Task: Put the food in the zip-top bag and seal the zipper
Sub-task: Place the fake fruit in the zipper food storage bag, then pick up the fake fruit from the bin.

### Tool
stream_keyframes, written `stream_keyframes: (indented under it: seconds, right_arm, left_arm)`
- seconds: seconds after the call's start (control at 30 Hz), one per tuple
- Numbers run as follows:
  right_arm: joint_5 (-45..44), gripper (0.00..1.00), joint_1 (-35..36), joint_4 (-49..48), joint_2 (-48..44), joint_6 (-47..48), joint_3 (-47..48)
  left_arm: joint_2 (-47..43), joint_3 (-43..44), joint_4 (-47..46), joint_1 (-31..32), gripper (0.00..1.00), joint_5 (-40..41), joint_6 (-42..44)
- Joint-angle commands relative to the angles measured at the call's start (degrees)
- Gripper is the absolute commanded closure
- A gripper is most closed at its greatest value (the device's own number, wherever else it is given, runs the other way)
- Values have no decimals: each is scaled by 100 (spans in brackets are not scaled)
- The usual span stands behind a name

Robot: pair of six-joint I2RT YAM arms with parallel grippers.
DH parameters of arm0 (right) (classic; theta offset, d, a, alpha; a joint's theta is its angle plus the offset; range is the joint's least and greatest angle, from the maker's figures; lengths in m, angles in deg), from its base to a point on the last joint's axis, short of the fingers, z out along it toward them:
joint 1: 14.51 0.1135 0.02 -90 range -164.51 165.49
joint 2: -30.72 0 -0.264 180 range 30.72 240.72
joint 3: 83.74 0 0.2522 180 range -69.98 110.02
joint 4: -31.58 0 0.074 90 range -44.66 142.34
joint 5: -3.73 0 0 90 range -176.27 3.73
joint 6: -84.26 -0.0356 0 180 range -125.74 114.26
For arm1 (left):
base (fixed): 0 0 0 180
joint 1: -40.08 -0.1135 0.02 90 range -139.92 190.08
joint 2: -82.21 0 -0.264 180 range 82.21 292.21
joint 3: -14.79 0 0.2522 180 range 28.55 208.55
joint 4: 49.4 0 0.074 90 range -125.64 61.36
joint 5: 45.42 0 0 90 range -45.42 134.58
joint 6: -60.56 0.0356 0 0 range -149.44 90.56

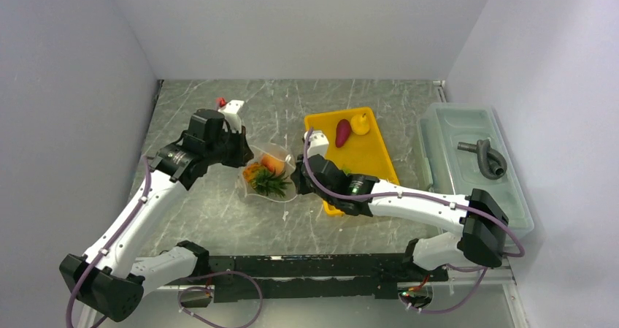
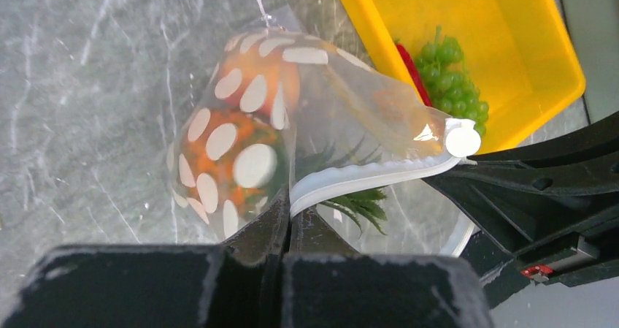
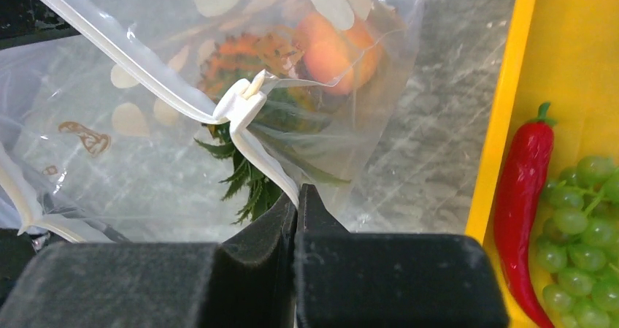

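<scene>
Pineapple (image 2: 219, 160) shows only dimly through bag (image 2: 350, 94) pinched by left hand (image 2: 287, 217).

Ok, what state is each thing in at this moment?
Bag: mouth open, peach and pineapple inside.
Zipper: unsealed, pinched at two spots.
Left fingers: shut on the zipper.
Right fingers: shut on the zipper.
Tray: holding eggplant, pear, chilli, grapes.
Bin: lid on.
</scene>
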Motion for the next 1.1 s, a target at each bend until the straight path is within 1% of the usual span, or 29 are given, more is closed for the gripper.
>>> stream_keyframes:
  seconds: [0.0, 0.1, 0.17, 0.33, 0.47, 0.53, 0.7, 0.83, 0.93, 1.07]
  right_arm:
    - [175, 100, 41, -31, -62, -275, -147]
    - [170, 99, 50, 168, -63, -267, -80]
    - [129, 89, 50, 265, -127, -258, -48]
    - [-22, 69, 48, 509, -436, -145, 88]
    - [-209, 47, 50, 871, -679, -12, 353]
    - [-264, 40, 50, 1027, -816, 66, 480]
    - [-560, 33, 37, 1313, -1252, 318, 706]
    - [-934, 32, -98, 1499, -1419, 631, 822]
    - [-1012, 32, -317, 1712, -1324, 913, 1013]
    - [-1179, 30, -679, 2029, -1026, 1303, 1436]
  left_arm:
    - [-24, -291, -84, -30, 100, -273, -5]
    - [-35, -396, -110, -30, 100, -299, -23]
    - [-44, -402, -107, -31, 100, -354, -26]
    - [-119, -433, -133, -30, 100, -432, -26]
    - [-215, -467, -116, -30, 100, -437, 7]
    - [-254, -464, -95, -30, 100, -415, 14]
    - [-316, -470, -89, -30, 100, -437, 57]
    - [-314, -475, -31, -32, 100, -455, 77]
    - [-379, -496, 20, -31, 100, -307, 80]
    - [-473, -533, -14, -30, 100, -317, 62]
